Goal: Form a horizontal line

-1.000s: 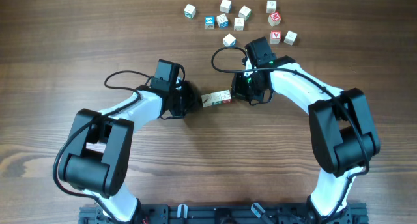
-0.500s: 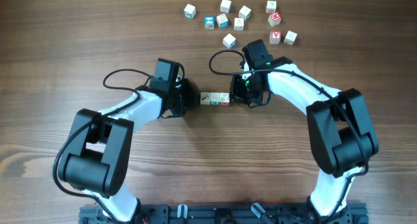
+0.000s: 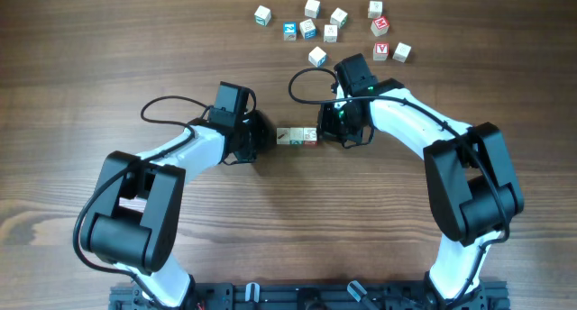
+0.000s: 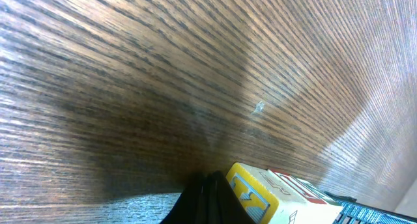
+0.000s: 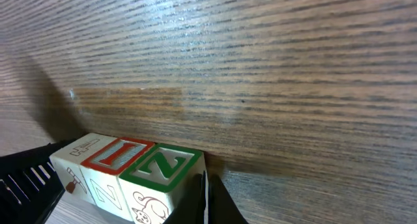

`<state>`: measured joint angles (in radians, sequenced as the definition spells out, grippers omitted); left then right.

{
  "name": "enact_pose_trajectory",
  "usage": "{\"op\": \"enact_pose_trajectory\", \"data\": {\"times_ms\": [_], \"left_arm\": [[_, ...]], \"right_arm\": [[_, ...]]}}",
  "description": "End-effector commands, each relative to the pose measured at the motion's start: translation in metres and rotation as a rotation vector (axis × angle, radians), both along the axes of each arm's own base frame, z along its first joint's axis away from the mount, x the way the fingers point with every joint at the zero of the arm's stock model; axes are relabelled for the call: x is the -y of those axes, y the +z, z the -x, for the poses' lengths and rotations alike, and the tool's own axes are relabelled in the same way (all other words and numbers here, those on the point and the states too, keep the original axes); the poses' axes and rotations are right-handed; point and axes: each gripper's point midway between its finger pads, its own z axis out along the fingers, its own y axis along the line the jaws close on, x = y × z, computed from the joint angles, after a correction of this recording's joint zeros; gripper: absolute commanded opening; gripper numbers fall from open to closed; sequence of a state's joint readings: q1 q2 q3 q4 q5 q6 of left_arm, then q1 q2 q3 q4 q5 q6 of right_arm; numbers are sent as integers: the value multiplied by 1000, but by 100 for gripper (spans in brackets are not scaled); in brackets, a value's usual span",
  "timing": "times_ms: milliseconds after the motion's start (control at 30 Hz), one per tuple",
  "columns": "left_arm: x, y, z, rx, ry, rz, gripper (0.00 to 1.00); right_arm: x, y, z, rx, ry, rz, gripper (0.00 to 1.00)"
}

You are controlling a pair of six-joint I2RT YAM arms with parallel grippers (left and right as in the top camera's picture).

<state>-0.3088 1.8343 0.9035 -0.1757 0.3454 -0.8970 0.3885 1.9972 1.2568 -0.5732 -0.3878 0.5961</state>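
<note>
Horizontal line (image 3: pixel 297 135) of three letter cubes is lying edge to edge between both claws. Left gripper (image 4: pixel 203 188), fingers closed together, is resting against its yellow-framed end. Right gripper (image 5: pixel 203 191), likewise closed and holding nothing, is resting at the green Z cube (image 5: pixel 159 168). Loose cubes (image 3: pixel 308 28) are sitting well apart on the wooden table (image 3: pixel 90 76).

The horizontal line (image 3: pixel 297 135) is a short row of three small pale wooden letter cubes lying flat on the wooden tabletop (image 3: pixel 297 220), near its middle. The row runs left to right and close to level in the overhead view. The faces meet edge to edge with no visible gaps. The green-framed Z cube (image 5: pixel 163 172) adjoins the red-framed I cube (image 5: pixel 117 155); the third cube (image 5: pixel 75 162) bears line drawings. One end face (image 4: pixel 251 191) has a yellow frame.
</note>
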Motion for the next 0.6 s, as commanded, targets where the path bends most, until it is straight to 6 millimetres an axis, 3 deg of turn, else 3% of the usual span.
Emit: {"op": "enact_pose_trajectory", "data": {"times_ms": [0, 133, 267, 333, 400, 433, 500, 567], "left_arm": [[-9, -14, 6, -31, 19, -58, 5], [-20, -17, 7, -48, 42, -81, 4], [-48, -21, 14, -112, 95, -108, 4], [-54, -8, 9, -56, 49, -123, 4], [-68, 30, -1, 64, 34, -174, 4], [-84, 50, -1, 110, 76, -249, 4], [-115, 106, 15, 227, 106, -400, 4], [-129, 138, 32, 283, 133, -447, 4]], "right_arm": [[1, -9, 2, 0, 19, 20, 5], [8, -11, -1, 5, 4, 46, 5], [46, -19, -3, -13, -62, 180, 5], [64, -20, -9, -12, -96, 207, 5], [83, -6, -20, -8, -98, 215, 5], [90, 6, -26, 10, -90, 218, 5], [108, 45, -37, 92, -109, 259, 4], [114, 81, -38, 175, -110, 268, 4]]}}
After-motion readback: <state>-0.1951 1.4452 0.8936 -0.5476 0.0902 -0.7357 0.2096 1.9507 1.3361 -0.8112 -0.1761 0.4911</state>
